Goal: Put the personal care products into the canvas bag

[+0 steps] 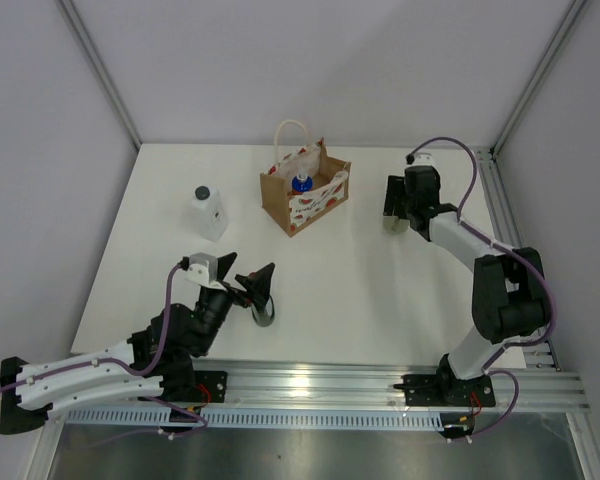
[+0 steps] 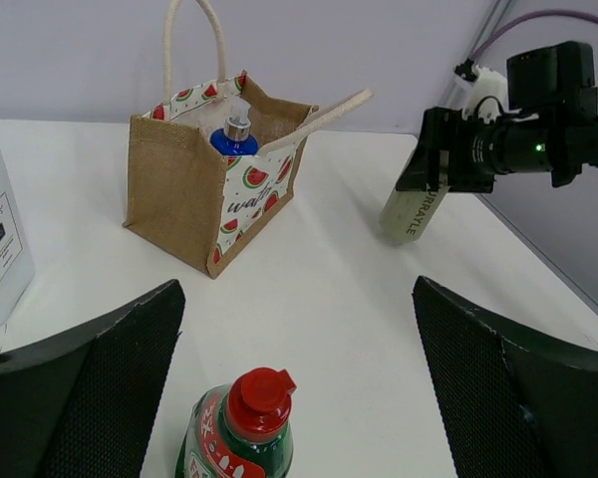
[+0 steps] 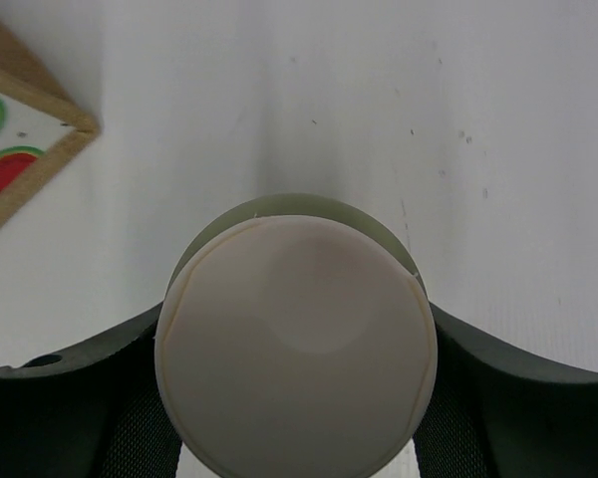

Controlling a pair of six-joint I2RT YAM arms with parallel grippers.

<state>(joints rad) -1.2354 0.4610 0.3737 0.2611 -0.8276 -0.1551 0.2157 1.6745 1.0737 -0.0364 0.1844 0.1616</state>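
Fingers (image 3: 70,418) of the right gripper (image 3: 297,398) are clamped on the tilted beige-olive bottle with white cap (image 3: 297,339), at the right of the top view. The left gripper (image 2: 299,378) gapes wide, its fingers on either side of the upright dark green bottle with red cap (image 2: 241,428), not touching it. On the white table (image 1: 380,290), the brown canvas bag with watermelon-printed sides (image 2: 179,189) stands at upper centre with a silvery-capped blue bottle (image 2: 233,137) inside. A translucent white bottle with black cap (image 1: 208,212) stands to its left.
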